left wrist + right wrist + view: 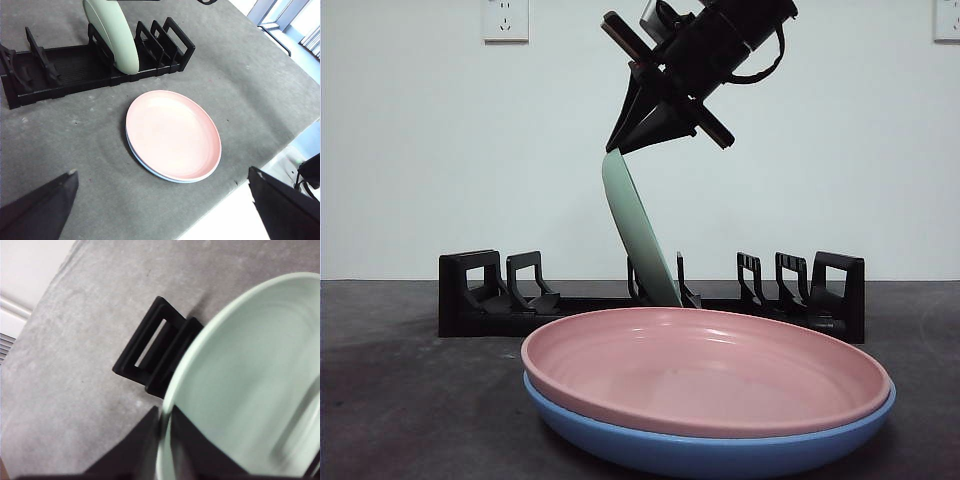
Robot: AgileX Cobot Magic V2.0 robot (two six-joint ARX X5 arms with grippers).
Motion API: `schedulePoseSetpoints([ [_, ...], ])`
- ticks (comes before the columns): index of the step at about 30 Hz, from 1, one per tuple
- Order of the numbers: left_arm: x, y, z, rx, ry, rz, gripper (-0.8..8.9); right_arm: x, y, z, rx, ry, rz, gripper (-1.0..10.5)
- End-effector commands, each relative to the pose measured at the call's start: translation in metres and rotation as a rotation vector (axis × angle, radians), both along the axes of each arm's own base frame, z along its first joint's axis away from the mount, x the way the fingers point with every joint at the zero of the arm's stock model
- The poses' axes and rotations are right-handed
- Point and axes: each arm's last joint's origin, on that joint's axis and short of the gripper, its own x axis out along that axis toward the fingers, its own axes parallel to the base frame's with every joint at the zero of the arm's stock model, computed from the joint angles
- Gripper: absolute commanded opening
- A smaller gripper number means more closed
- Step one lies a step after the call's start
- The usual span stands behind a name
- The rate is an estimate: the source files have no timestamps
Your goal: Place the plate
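Front view: I see the right gripper [620, 145] clamped on the top rim of the green plate [638, 232], which stands tilted in the black rack [480, 298]. A pink plate [705, 370] sits on a blue plate [650, 445] nearer me.

Left wrist view: the left gripper [165, 200] hangs wide open, holding nothing.

Right wrist view: jaws pinch the rim; the picture is blurred, so the slot is unclear.
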Motion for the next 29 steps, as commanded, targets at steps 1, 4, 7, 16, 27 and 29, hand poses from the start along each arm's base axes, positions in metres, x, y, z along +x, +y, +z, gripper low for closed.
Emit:
schedulePoseSetpoints([
  [1,-0.001,0.001,0.005,-0.011,-0.021,-0.004,5.30,0.005,0.005,-0.004,-0.005,0.010,-0.016,0.1],
  [4,-0.001,0.001,0.005,-0.006,-0.026,-0.008,5.30,0.004,0.006,-0.004,-0.001,0.015,-0.020,0.1],
  [7,-0.001,0.001,0.005,-0.003,-0.029,-0.010,5.30,0.004,0.007,-0.003,0.008,0.025,-0.027,0.1],
  [16,-0.001,0.001,0.005,0.004,-0.036,-0.015,5.30,-0.019,-0.006,0.046,0.084,-0.044,0.002,0.1],
  [27,-0.001,0.001,0.005,0.020,-0.053,-0.027,5.30,-0.097,-0.043,0.124,0.125,-0.154,0.101,0.1],
  [29,-0.001,0.001,0.005,0.020,-0.054,-0.027,5.30,-0.115,-0.049,0.132,0.110,-0.159,0.126,0.1],
])
